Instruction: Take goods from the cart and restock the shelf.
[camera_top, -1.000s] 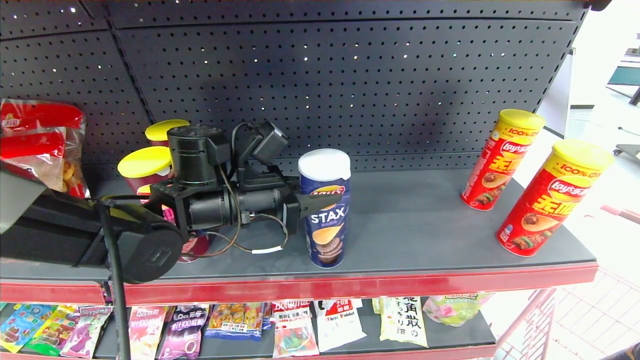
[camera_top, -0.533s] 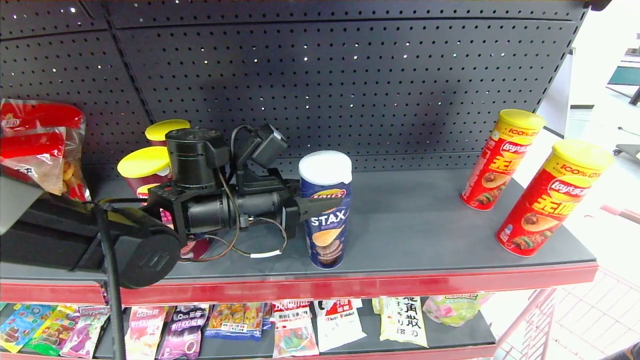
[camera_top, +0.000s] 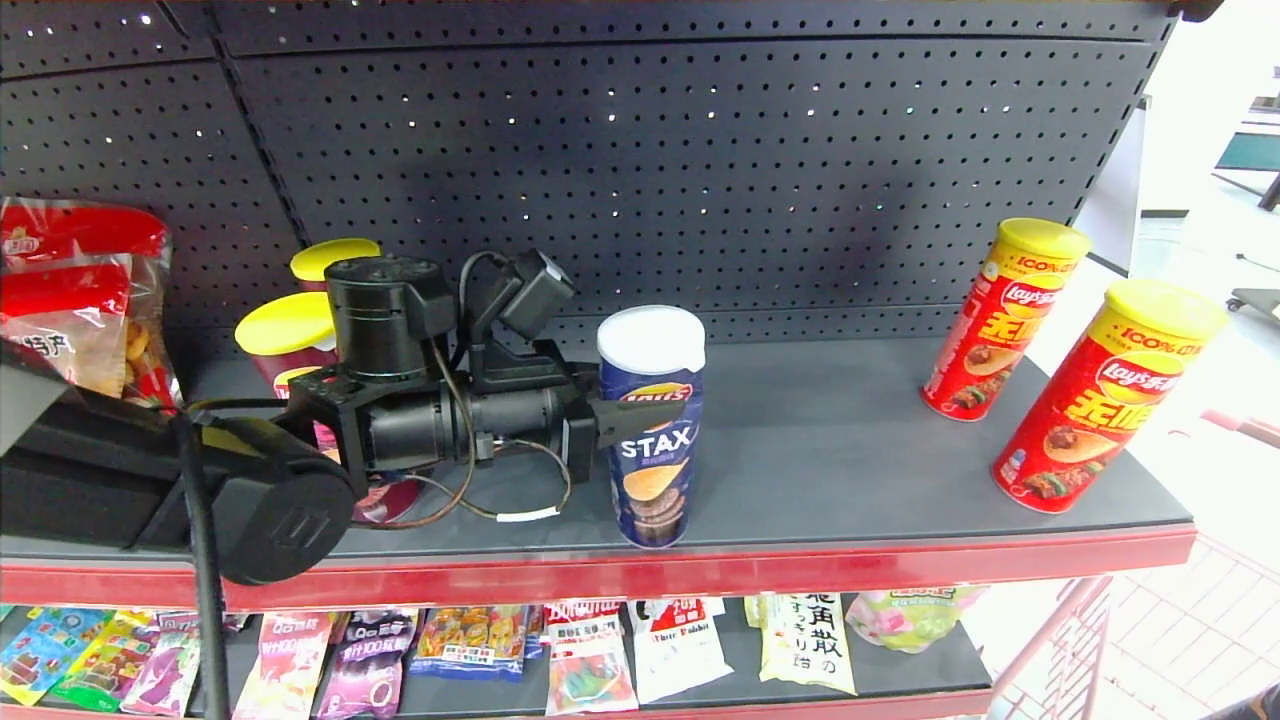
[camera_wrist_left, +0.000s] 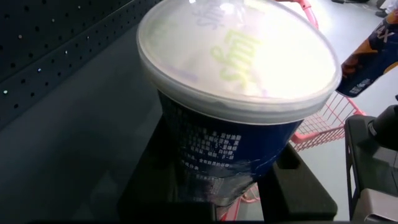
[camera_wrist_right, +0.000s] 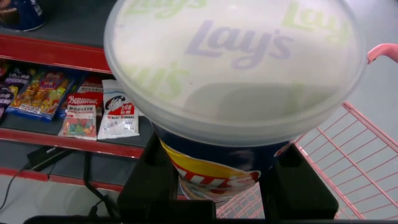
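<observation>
Dark perforated back panel (camera_top: 700, 180) up behind, grey shelf board with a red front lip (camera_top: 820, 470) running across, and the left gripper (camera_top: 650, 402) reaches in sideways just above that board. Its jaws are clamped on a tall blue cardboard can with a white plastic lid (camera_top: 655, 470). One finger lies across the can's front just under the lid. The can is upright, its base down at the board close to the red lip.

Over to the right gripper (camera_wrist_right: 224, 186): jaws closed round a second blue can with a clear plastic lid (camera_wrist_right: 236, 62), dark fingers hugging both sides below the lid. Under those jaws sits the pink wire cart (camera_wrist_right: 354, 155). From the left wrist camera that second can (camera_wrist_left: 373, 59) shows farther off, beyond the left jaws.

Now the neighbours. Past the left jaws' tips, well apart, a red cylindrical can with a yellow lid (camera_top: 1000, 320) stands on the board, and another red yellow-lidded can (camera_top: 1100, 400) stands nearer the lip. Back behind the left wrist are two dark-red cans with yellow lids (camera_top: 290, 335), one behind the other, and farther back along the arm a red plastic snack bag (camera_top: 70, 280). Below the left jaws, on the lower shelf, lies a row of flat colourful snack packets (camera_top: 600, 650).
</observation>
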